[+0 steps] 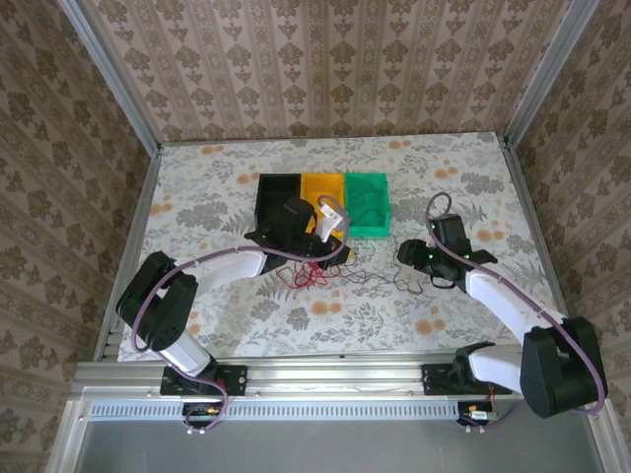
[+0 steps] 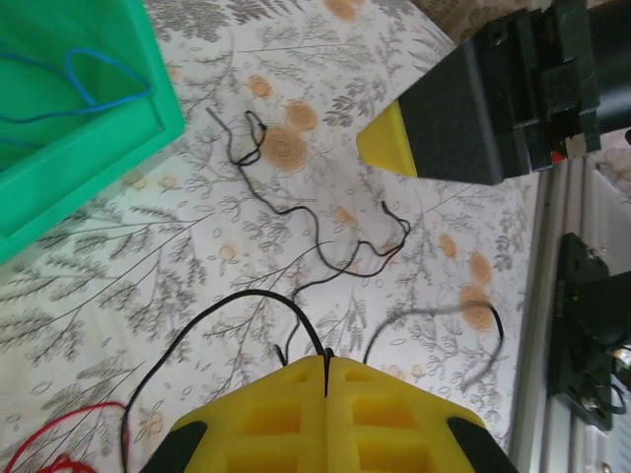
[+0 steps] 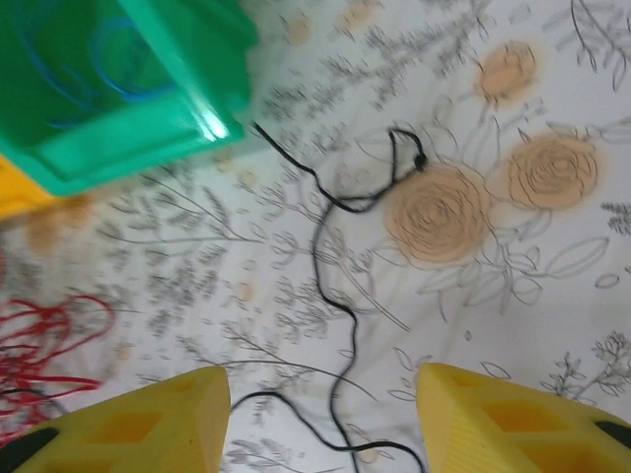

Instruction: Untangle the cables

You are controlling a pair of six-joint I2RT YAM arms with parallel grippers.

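My left gripper (image 2: 325,360) is shut, with a thin black cable (image 2: 246,293) pinched at its yellow tips; the cable arcs away over the floral cloth. A red cable (image 2: 89,409) lies at the lower left. From above, the left gripper (image 1: 340,253) sits just in front of the bins, above the red tangle (image 1: 308,277). My right gripper (image 1: 406,254) is to its right. In the right wrist view that gripper (image 3: 323,372) is open, low over the cloth, and the black cable (image 3: 353,331) runs between its fingers untouched. Red loops (image 3: 49,335) lie at the left.
A green bin (image 1: 367,235) holds a blue cable (image 2: 99,79), also seen as the blue cable (image 3: 108,59). A yellow bin (image 1: 320,187) and a black bin (image 1: 279,197) stand beside it. Patterned walls and metal frame rails enclose the table.
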